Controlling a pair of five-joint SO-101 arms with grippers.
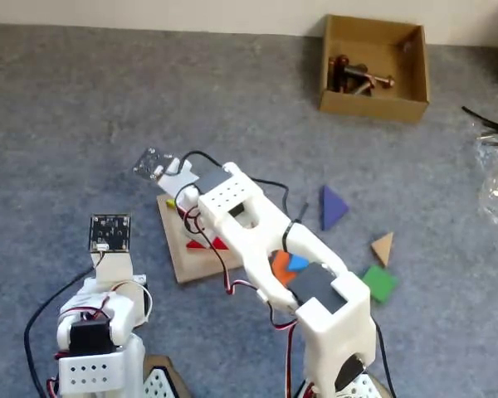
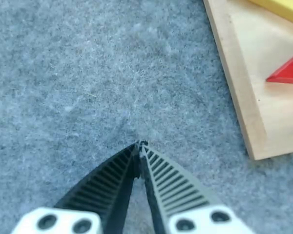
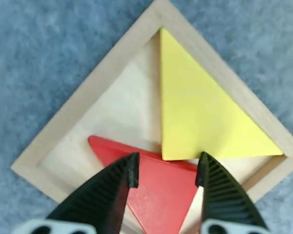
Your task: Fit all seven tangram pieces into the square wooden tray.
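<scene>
My right gripper point(image 3: 167, 170) hangs wide and empty over the square wooden tray point(image 3: 88, 93), above the red triangle point(image 3: 161, 195) that touches the yellow triangle point(image 3: 200, 117) inside it. My left gripper point(image 2: 139, 145) is closed on nothing, on the worktop point(image 2: 88, 73) just beside the tray. The purple triangle point(image 1: 332, 206), tan triangle point(image 1: 383, 247) and green square point(image 1: 379, 283) lie outside the tray

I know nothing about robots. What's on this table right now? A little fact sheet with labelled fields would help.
Tray: square wooden tray on grey carpet
In tray: yellow triangle, red triangle
Loose on carpet: purple triangle, tan triangle, green square; orange piece and blue piece, partly covered by the right arm
Right gripper: open, above the red triangle
Left gripper: shut, over carpet beside the tray's corner
Pieces not yet in tray: five
</scene>
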